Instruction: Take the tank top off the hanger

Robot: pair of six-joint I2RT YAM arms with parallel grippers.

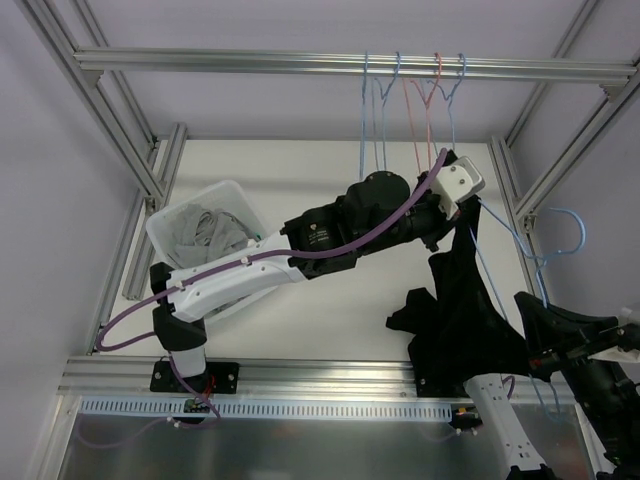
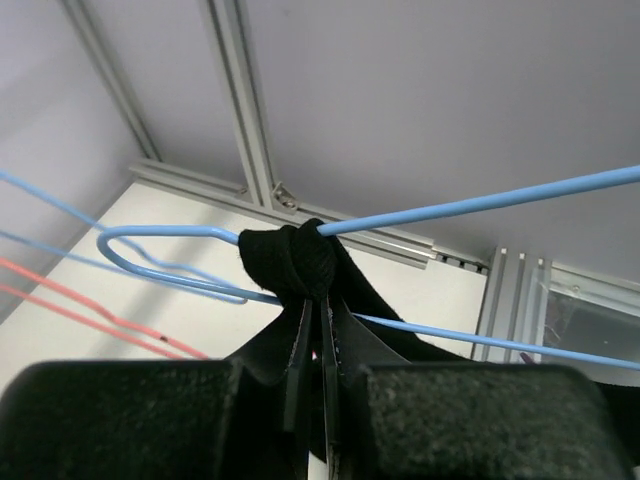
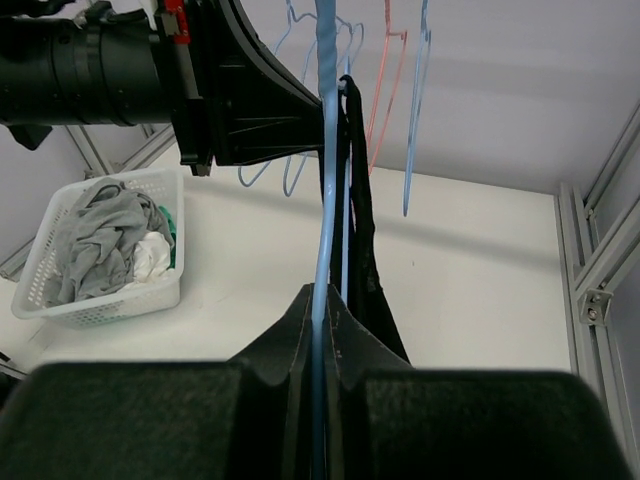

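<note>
A black tank top (image 1: pixel 462 320) hangs from a light-blue wire hanger (image 1: pixel 535 255) at the right of the table. My left gripper (image 1: pixel 470 200) is shut on the top's black strap (image 2: pixel 300 265) where it wraps the hanger wire (image 2: pixel 480 205). My right gripper (image 1: pixel 550 350) is shut on the hanger's blue wire (image 3: pixel 325 220), which runs up between its fingers (image 3: pixel 300 330). The tank top (image 3: pixel 360 230) hangs just behind that wire in the right wrist view.
A white basket (image 1: pixel 205 240) of grey clothes stands at the left; it also shows in the right wrist view (image 3: pixel 105 250). Several blue and red hangers (image 1: pixel 415 100) hang from the top rail. Aluminium frame posts (image 1: pixel 520 190) border the table.
</note>
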